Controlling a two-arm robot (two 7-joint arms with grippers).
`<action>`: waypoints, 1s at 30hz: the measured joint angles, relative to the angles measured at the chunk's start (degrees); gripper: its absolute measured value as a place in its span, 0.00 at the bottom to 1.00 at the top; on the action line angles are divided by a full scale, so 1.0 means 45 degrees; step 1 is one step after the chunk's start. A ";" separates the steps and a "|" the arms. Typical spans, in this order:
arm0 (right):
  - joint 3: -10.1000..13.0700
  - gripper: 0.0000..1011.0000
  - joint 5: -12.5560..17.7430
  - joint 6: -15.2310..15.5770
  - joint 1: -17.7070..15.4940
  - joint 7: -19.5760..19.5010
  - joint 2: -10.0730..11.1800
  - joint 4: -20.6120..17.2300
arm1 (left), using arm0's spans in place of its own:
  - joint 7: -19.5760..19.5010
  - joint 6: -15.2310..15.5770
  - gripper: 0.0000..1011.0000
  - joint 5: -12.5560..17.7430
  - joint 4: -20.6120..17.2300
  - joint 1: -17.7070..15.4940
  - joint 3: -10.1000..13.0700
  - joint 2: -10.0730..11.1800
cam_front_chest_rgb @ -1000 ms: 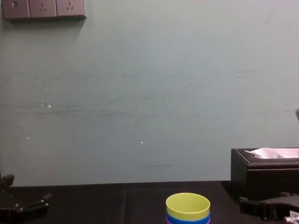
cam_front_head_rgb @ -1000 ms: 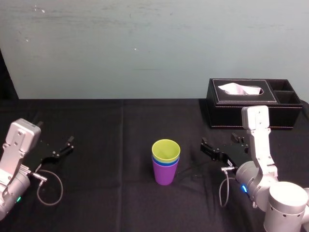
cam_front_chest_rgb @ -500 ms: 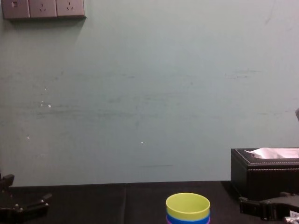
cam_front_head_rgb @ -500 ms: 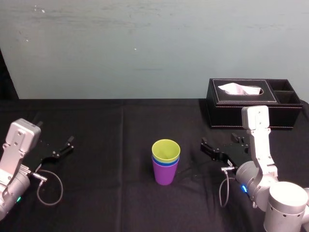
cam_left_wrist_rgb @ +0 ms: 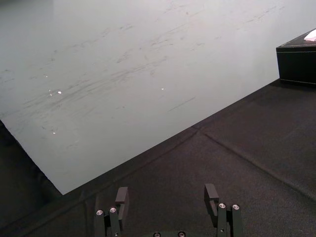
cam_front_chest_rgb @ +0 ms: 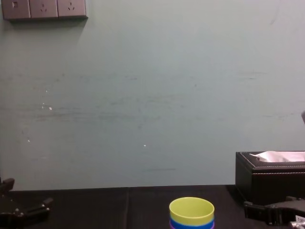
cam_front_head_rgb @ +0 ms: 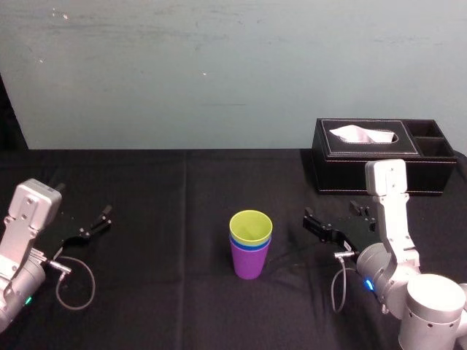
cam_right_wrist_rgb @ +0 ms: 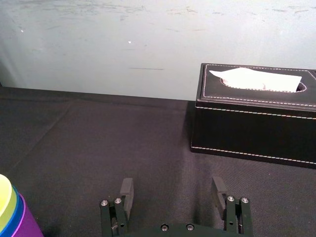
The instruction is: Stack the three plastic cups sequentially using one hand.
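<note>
The 3 plastic cups stand nested in 1 upright stack near the middle of the black tablecloth (cam_front_head_rgb: 182, 189). The purple cup (cam_front_head_rgb: 249, 265) sits on the cloth at the bottom. The blue cup (cam_front_head_rgb: 252, 247) shows as a narrow band inside it. The yellow-green cup (cam_front_head_rgb: 250, 226) sits on top, its mouth open upward.

The right gripper (cam_front_head_rgb: 312, 222) is low over the cloth to the right of the stack, near it but not touching, and points toward the wall. The right wrist view shows its 2 fingers (cam_right_wrist_rgb: 127, 188) spread wide with bare cloth between them and the stacked cups clear of both.

The left gripper (cam_front_head_rgb: 97, 221) sits low at the left side of the table, well apart from the cups. Seen from the left wrist, its 2 fingers (cam_left_wrist_rgb: 122, 195) are also spread wide, again with bare cloth between them. A grey cable (cam_front_head_rgb: 73, 281) loops on the cloth beside the left arm.

A black tissue box (cam_front_head_rgb: 383, 157) stands at the far right of the table, behind the right gripper and close to the pale green wall (cam_front_head_rgb: 219, 73). A white tissue pokes from the slot in its lid. In the chest view, a row of 3 wall sockets (cam_front_chest_rgb: 44, 8) is mounted high on the wall to the left.
</note>
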 joint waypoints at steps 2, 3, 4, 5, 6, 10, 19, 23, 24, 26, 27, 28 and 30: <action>0.0000 0.99 0.0000 0.0000 0.0000 0.0000 0.0000 0.0000 | 0.0000 0.0000 0.99 0.0000 0.0000 0.0000 0.0000 0.0000; 0.0000 0.99 0.0000 0.0000 0.0000 -0.0001 0.0000 0.0000 | 0.0000 0.0000 0.99 0.0000 0.0000 0.0001 0.0001 0.0000; 0.0000 0.99 0.0000 -0.0001 0.0000 0.0000 0.0000 0.0000 | 0.0000 0.0000 0.99 0.0000 0.0000 0.0000 0.0000 0.0000; 0.0000 0.99 0.0000 0.0000 0.0000 0.0000 0.0000 0.0000 | 0.0000 0.0000 0.99 0.0000 0.0000 0.0000 0.0000 -0.0001; 0.0000 0.99 0.0000 0.0000 0.0001 0.0000 0.0000 0.0001 | 0.0000 -0.0001 0.99 0.0000 0.0000 0.0000 0.0001 -0.0001; 0.0000 0.99 0.0000 0.0000 0.0000 0.0000 0.0000 0.0001 | 0.0000 0.0000 0.99 0.0000 0.0000 0.0000 0.0000 0.0000; 0.0000 0.99 0.0000 0.0000 0.0000 0.0000 0.0000 0.0001 | 0.0000 0.0000 0.99 0.0000 0.0000 0.0000 0.0000 0.0000; 0.0000 0.99 0.0000 0.0000 0.0001 0.0000 0.0000 0.0001 | 0.0000 0.0000 0.99 0.0000 0.0000 0.0000 0.0000 -0.0001; 0.0000 0.99 0.0000 0.0000 0.0000 0.0000 0.0000 0.0000 | 0.0000 -0.0001 0.99 -0.0001 0.0000 0.0000 0.0001 0.0000; 0.0000 0.99 0.0000 0.0000 0.0000 0.0000 0.0000 0.0000 | 0.0000 0.0000 0.99 0.0000 0.0000 0.0000 0.0000 0.0000; 0.0000 0.99 0.0000 0.0000 0.0000 0.0000 0.0000 0.0000 | 0.0000 -0.0001 0.99 0.0000 0.0000 0.0000 0.0000 -0.0001; 0.0000 0.99 0.0000 0.0000 0.0000 0.0000 0.0000 0.0001 | 0.0000 0.0000 0.99 0.0000 0.0000 0.0001 0.0000 0.0000; 0.0000 0.99 0.0000 0.0000 0.0000 0.0000 0.0000 0.0001 | 0.0000 0.0000 0.99 0.0000 0.0000 0.0000 0.0000 -0.0001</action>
